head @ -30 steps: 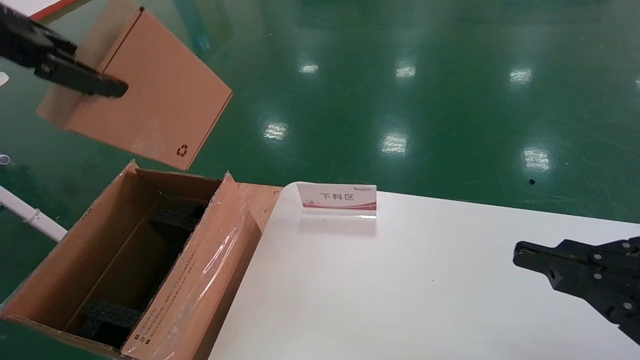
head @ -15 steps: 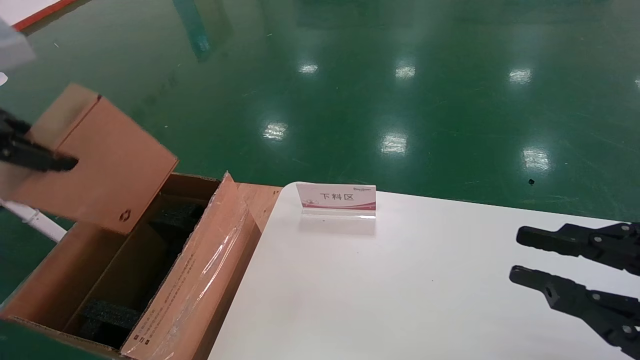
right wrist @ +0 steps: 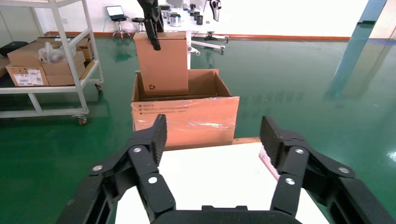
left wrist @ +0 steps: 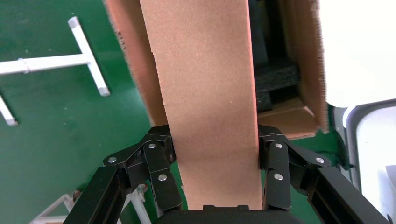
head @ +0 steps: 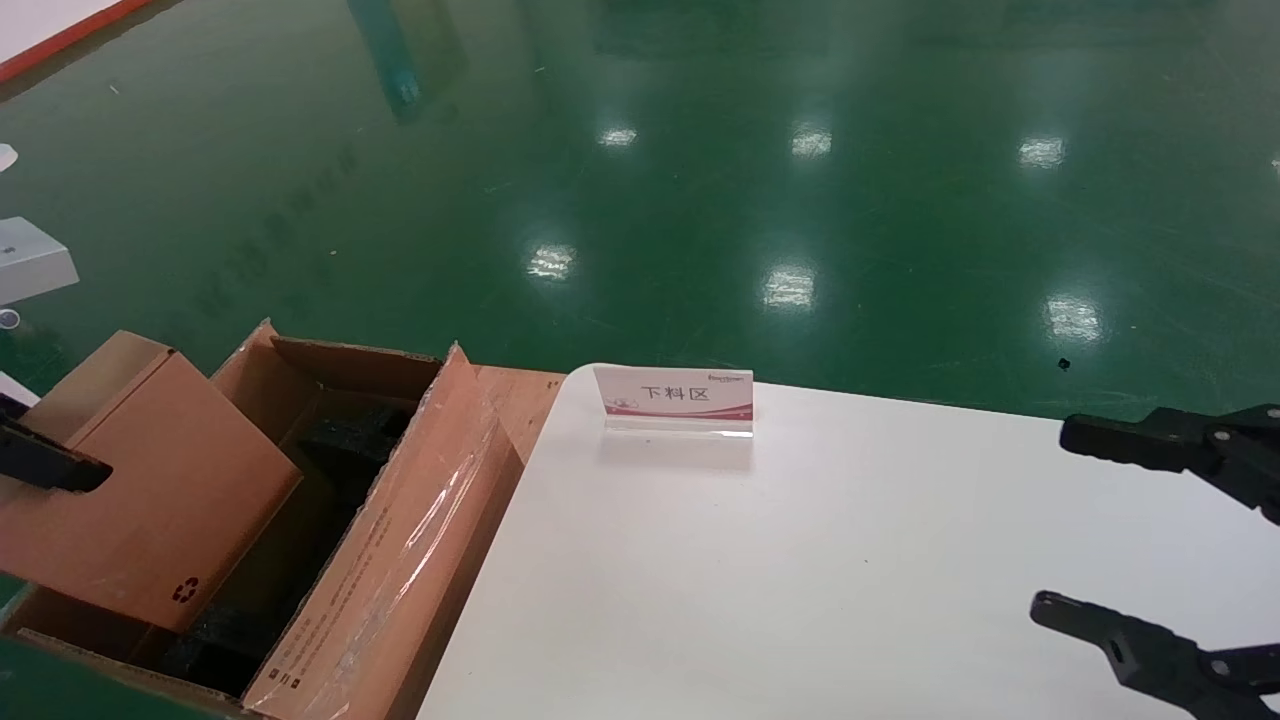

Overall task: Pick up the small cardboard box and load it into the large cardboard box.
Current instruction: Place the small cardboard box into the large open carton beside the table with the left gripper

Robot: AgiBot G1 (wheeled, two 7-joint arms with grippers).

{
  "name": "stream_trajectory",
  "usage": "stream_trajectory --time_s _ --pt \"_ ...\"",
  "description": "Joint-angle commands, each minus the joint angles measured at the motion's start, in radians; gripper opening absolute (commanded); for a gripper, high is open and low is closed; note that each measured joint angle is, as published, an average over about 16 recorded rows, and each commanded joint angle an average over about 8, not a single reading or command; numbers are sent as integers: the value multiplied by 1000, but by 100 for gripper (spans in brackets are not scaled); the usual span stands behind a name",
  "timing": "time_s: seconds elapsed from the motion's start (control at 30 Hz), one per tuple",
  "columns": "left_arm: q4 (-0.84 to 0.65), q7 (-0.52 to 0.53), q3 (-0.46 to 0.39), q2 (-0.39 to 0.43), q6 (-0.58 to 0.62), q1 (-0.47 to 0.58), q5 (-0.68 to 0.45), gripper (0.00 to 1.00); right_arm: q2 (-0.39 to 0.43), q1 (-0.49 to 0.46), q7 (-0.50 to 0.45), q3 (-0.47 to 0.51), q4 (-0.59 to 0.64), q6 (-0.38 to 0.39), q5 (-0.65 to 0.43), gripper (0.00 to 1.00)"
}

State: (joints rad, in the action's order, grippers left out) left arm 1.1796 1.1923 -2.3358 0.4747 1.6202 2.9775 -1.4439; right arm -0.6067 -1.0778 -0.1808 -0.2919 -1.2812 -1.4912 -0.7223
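Note:
My left gripper [head: 40, 462] is shut on the small cardboard box [head: 150, 480], a flat pinkish-brown slab with a recycling mark near its lower corner. The slab hangs tilted, its lower end inside the near end of the large cardboard box [head: 400, 560]. In the left wrist view both fingers [left wrist: 161, 149] press the slab's [left wrist: 205, 84] sides. Black foam [head: 350, 430] shows inside the carton. My right gripper [head: 1052, 520] stands wide open over the white table, holding nothing. In the right wrist view that gripper [right wrist: 215, 126] faces the carton [right wrist: 187, 116] and the slab [right wrist: 161, 65].
A small red-and-white sign [head: 675, 395] stands at the far edge of the white table [head: 800, 560]. The carton's taped flap [head: 420, 520] rises along the table's left side. White pipe frames [left wrist: 88, 60] lie on the green floor. A shelf cart with boxes [right wrist: 42, 65] stands farther off.
My left gripper has carried the small box down and toward me, from high over the carton into its near end. My right gripper has gone from shut to wide open.

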Motion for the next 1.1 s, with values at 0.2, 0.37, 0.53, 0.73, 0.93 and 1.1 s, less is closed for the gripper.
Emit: stream_trajectory --time_s 0.2,0.37,0.53,0.73,0.93,1.1 --pt "2 1 50 -39 -51 -72 -46 0 0 0 0 0 0 0 0 100" --pt "14 11 87 -65 -67 -113 -71 0 0 0 0 -1 0 0 0 100" --pt "26 24 95 -87 -74 -138 -85 0 0 0 1 -1 0 0 1 100" --pt "30 39 89 -104 -87 -161 -109 0 1 0 1 -1 0 1 1 100" --pt "35 52 79 -120 -113 -188 -134 0 1 0 1 -2 0 1 1 100" --pt "33 56 71 -123 -139 -213 -148 0 1 0 1 -2 0 1 1 100"
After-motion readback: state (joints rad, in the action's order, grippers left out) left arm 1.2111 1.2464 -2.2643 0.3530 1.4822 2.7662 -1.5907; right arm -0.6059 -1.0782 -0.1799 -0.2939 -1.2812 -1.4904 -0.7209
